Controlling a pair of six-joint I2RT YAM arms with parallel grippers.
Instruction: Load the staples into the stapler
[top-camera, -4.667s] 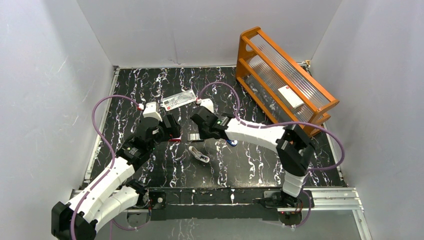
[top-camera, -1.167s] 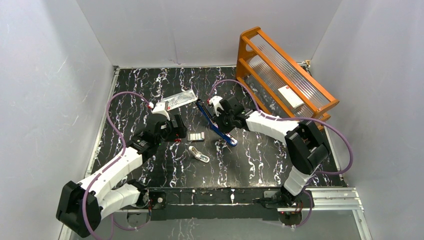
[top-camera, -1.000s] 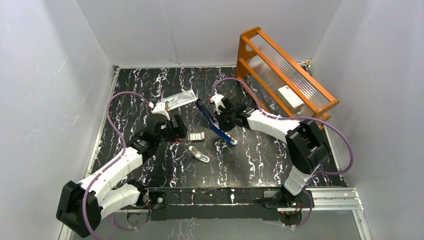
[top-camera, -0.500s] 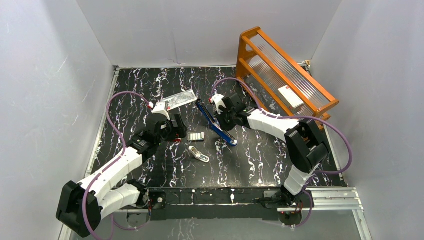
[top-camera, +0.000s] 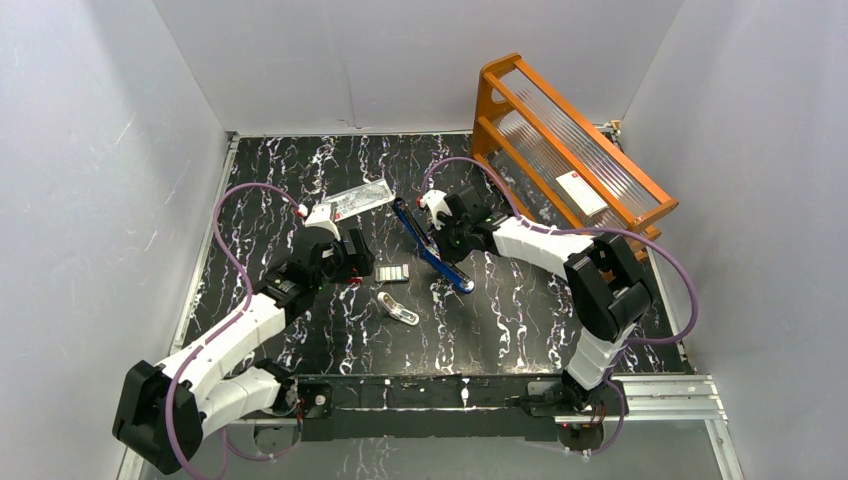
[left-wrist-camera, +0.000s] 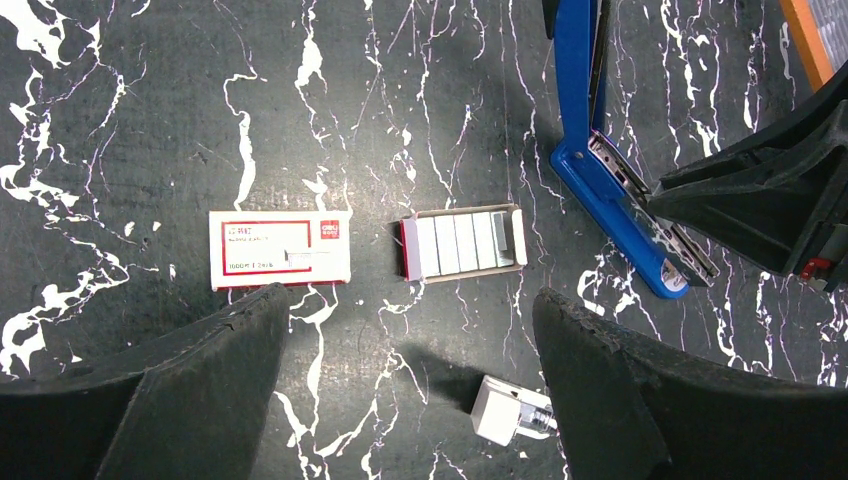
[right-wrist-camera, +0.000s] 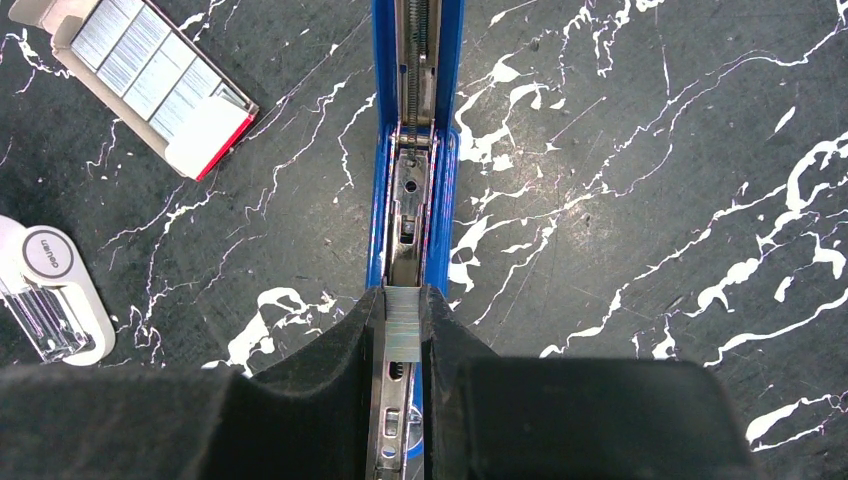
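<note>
Over the stapler, right end effector pinches half-hidden staples, seemingly; left end effector gapes empty.

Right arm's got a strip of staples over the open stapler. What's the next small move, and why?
Probably ease the right gripper straight down, then open. Its jaws pinch the staples directly over the open stapler, in line with its silver rail, but apparently not yet seated.

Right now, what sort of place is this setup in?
Probably a robotics lab test booth, not an office: plain white walls box in a black marbled table, the left arm and right arm are bolted at its near edge, and a stapler lies open on it.
</note>
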